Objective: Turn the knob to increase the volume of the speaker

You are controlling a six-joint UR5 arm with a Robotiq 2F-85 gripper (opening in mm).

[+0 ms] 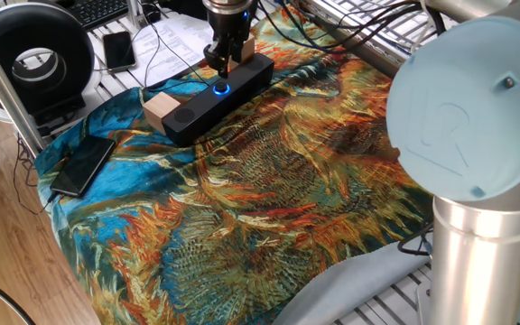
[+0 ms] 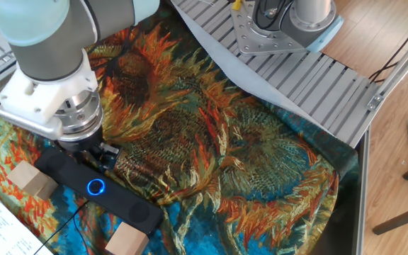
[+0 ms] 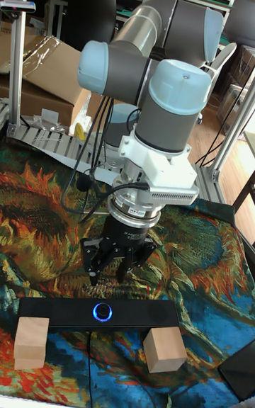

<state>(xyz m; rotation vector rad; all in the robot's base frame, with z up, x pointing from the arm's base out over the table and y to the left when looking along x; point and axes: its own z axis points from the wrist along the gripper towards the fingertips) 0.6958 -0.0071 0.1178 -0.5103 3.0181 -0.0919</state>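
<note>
The speaker (image 1: pixel 215 97) is a long black bar lying on the sunflower cloth, with a tan wooden block (image 1: pixel 159 108) at each end. Its knob (image 1: pixel 220 88) glows blue at the middle of the top face; the knob (image 3: pixel 103 311) and speaker (image 3: pixel 57 313) are also plain in the tall view. My gripper (image 3: pixel 113 273) hangs just above the far edge of the speaker, a little behind the knob, not touching it. Its fingers stand apart with nothing between them. In the other fixed view the gripper (image 2: pixel 99 153) sits right above the speaker (image 2: pixel 129 210), beside the knob (image 2: pixel 95 187).
A flat black smartphone (image 1: pixel 82 165) lies on the cloth's left edge, another phone (image 1: pixel 118 50) beside papers behind. A big round black ring device (image 1: pixel 34 56) stands at the back left. A slatted metal platform (image 2: pixel 317 78) with the arm's base borders the cloth.
</note>
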